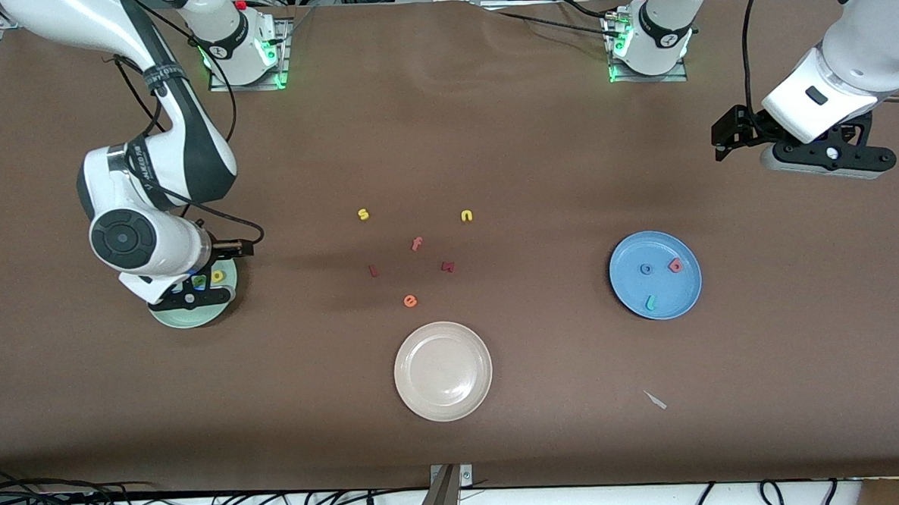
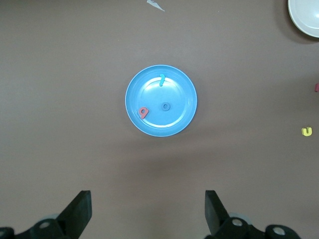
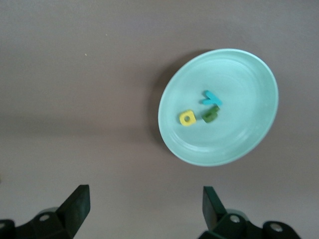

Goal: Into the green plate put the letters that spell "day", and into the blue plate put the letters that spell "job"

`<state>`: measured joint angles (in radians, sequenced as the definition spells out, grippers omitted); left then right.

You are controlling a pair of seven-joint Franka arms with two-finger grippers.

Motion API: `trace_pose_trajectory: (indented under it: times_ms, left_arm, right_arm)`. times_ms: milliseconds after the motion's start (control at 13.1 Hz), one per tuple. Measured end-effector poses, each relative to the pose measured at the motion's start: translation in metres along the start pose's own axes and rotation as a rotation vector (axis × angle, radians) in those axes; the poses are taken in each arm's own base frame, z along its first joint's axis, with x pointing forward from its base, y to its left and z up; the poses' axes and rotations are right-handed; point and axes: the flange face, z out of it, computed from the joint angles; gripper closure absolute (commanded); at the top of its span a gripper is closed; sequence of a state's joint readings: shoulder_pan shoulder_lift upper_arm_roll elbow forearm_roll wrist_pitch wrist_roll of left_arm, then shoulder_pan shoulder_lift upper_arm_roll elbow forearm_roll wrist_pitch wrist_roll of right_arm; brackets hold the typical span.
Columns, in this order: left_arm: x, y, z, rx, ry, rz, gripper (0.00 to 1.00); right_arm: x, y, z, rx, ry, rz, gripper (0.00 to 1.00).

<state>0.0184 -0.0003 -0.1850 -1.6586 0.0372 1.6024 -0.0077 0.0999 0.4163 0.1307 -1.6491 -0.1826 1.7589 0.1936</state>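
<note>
On the green plate (image 3: 234, 149) lie d, a, y (image 3: 202, 113), on the blue plate (image 1: 683, 299) j, o, b (image 2: 159, 99) (light, soft foam; pinch edges), so you see both the left gripper (image 2: 148, 211) and right gripper (image 3: 144, 209) wide, empty.

Even overhead light – soft shadows by plates, mild glare, right wrist view sl. blurry

The pale green plate (image 1: 191, 318) sits at the front view's lower left, half hidden under an arm; in it lie a yellow "d" (image 3: 187, 118), a green "a" (image 3: 210, 115) touching a teal "y" (image 3: 212, 97). The blue plate (image 1: 683, 295) lies right of centre, holding a blue "o" (image 1: 646, 269), a pinkish-red "b" (image 1: 675, 265) and a teal "j" (image 1: 650, 301), all flat and apart
</note>
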Motion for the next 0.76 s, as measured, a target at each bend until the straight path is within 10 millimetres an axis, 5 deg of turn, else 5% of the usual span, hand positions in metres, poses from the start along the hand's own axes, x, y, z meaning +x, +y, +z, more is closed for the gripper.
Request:
trace_pose_trajectory:
  times_ms: [764]
  left_arm:
    - [0.0,0.001,0.0,0.0,-0.001,0.002,0.0]
  right_arm:
    - [-0.021,0.023,-0.099,0.062,-0.016,0.044,0.0]
